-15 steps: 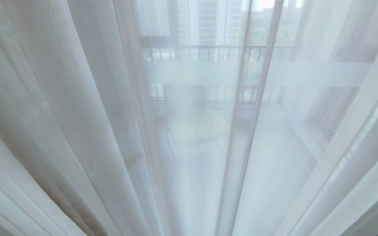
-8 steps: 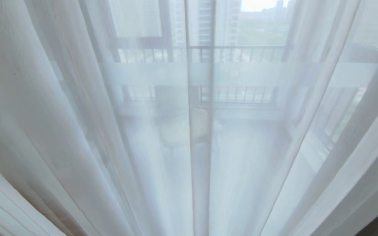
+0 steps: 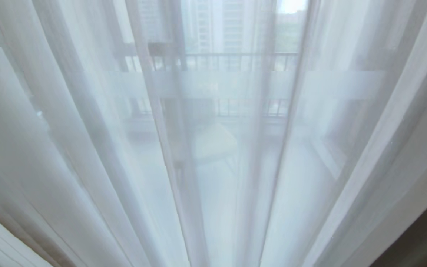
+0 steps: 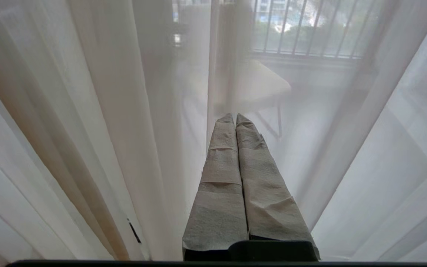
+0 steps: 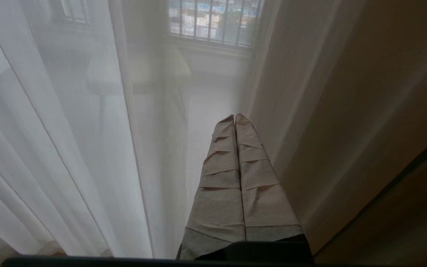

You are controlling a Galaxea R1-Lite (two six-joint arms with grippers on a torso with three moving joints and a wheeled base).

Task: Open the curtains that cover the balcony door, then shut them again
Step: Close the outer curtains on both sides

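Head view shows only sheers (image 3: 87,148) hanging across the door (image 3: 235,83); neither arm appears. Left gripper (image 4: 235,118) and right gripper (image 5: 234,118) are both clenched, empty, tips just short of the folds. Thin fabric could slip or snag. Past the grippers, a balcony chair (image 4: 254,87) and railing (image 4: 295,33) show through; darker drape (image 5: 365,111) beside the right.
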